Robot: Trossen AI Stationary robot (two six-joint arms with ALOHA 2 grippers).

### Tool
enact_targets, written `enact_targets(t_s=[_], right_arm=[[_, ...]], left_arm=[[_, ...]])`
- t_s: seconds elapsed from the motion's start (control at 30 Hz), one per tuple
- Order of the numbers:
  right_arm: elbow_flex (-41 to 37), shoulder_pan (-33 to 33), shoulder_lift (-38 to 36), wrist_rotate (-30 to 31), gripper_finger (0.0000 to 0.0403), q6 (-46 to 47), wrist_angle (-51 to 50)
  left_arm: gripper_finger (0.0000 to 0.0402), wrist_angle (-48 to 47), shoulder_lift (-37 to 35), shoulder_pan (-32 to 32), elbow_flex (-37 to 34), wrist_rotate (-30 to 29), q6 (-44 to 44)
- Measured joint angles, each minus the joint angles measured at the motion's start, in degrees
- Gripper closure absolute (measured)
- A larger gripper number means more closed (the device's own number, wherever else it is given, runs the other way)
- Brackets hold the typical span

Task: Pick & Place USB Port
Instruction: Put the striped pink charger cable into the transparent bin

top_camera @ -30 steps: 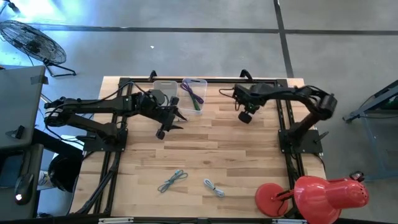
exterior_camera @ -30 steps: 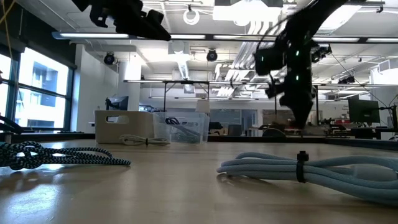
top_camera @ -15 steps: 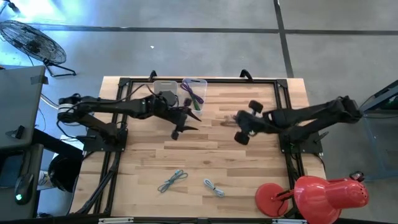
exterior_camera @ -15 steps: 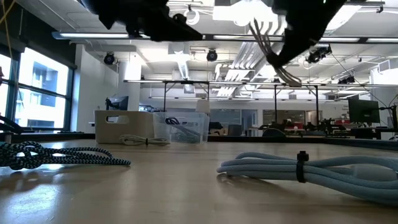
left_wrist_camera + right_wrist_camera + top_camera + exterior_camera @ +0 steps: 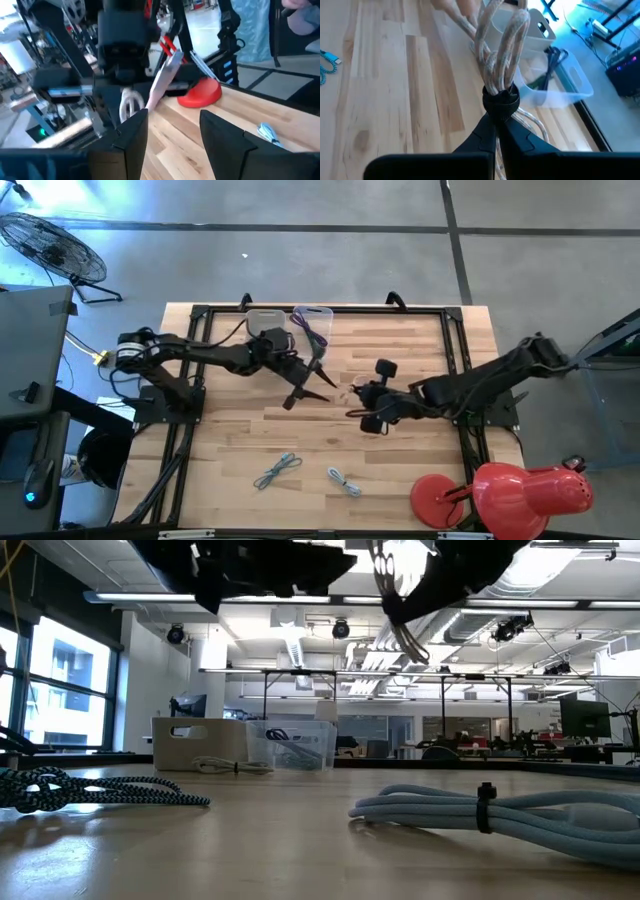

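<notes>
A pale coiled USB cable (image 5: pixel 500 45), bound by a black tie, is held in the air over the table's middle by my right gripper (image 5: pixel 497 125), which is shut on it. In the high view that gripper (image 5: pixel 352 394) points toward the table's left. My left gripper (image 5: pixel 312 387) faces it from close by, open and level. In the left wrist view its fingers (image 5: pixel 172 142) stand apart with nothing between them, and the cable's white loop (image 5: pixel 129 106) shows just beyond. The low view has the bundle (image 5: pixel 400 595) hanging high above the tabletop. My right gripper pinches the cable bundle at its black tie (image 5: pixel 500 97) between the two fingers. The fingers slant downward toward the table's left. The loops stick out past the fingertips, and the whole bundle is lifted clear of the table.
One clear bin and one opaque pale bin stand at the far edge, one with a purple and green cable. Two more cables (image 5: pixel 277 471) (image 5: pixel 344 480) lie near the front edge. A red lamp (image 5: pixel 520 490) sits at the near right corner.
My right gripper has swung from the table's far right toward its middle and near side, carrying the cable and turning toward the left arm. My left gripper has reached toward the table's right, tipped up to level and stayed open. The two now face each other closely.
</notes>
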Motion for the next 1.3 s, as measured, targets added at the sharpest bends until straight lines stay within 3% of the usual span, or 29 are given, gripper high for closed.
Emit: enact_targets(t_s=[0.53,1.3], right_arm=[[0.0,0.0,2.6,-2.6,0.0403,-6.7,9.6],[0.0,0.2,2.6,-6.2,0.0402,-7.1,11.0]], left_arm=[[0.0227,0.9,1.0,0.0,0.0,-1.1,-0.2],[0.0227,0.9,1.0,0.1,0.0,-2.6,-0.2]])
